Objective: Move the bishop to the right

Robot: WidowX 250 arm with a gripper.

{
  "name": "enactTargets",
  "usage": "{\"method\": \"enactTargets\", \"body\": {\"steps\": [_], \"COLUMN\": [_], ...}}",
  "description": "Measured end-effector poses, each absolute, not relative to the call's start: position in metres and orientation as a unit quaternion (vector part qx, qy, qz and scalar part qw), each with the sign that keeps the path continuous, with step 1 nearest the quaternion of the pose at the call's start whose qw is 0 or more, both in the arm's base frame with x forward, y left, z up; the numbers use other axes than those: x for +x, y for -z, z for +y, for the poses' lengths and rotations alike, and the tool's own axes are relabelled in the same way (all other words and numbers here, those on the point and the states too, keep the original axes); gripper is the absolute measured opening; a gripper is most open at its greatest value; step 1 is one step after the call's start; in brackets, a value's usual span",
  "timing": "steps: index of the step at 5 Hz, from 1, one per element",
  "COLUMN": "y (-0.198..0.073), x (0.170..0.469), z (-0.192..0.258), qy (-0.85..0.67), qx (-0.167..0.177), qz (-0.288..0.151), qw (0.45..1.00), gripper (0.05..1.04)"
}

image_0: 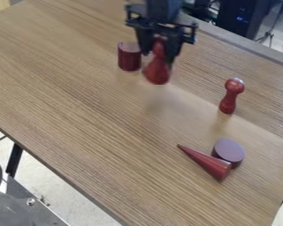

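The black gripper (158, 55) hangs over the upper middle of the table, shut on a red bishop (157, 73). One finger is on each side of the piece's narrow upper part, and its wide rounded base hangs below them. The bishop is upright and appears to be held above the tabletop, with a faint dark patch on the wood below it.
Just left of the bishop stands a dark red cylinder (129, 58). A red round-headed peg (228, 101) stands to the right. Nearer the lower right, a red cone (208, 163) lies on its side against a short purple-topped cylinder (229, 151). The wooden table (90, 119) ends diagonally at lower left.
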State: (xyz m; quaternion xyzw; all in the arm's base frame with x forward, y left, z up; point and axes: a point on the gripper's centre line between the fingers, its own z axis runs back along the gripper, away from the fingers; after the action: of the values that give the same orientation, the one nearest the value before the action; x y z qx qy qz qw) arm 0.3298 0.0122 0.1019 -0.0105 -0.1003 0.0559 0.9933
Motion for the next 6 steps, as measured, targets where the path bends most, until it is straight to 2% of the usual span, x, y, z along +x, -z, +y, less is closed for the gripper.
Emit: {"method": "enactTargets", "body": {"steps": [2,4,5,6], "y": [-0.095,-0.069,-0.064,-0.049], "x": [0.335,0.331,0.33,0.324], "z": [-0.033,-0.064,-0.065,-0.064], "qy": [0.011,0.048,0.043,0.044], "qx": [-0.027,-0.049,-0.056,-0.053], "qz": [-0.085,-0.053,-0.059,-0.035], "qw": [0.996,0.996,0.996,0.997], "gripper": [0.58,0.58,0.653,0.937]}}
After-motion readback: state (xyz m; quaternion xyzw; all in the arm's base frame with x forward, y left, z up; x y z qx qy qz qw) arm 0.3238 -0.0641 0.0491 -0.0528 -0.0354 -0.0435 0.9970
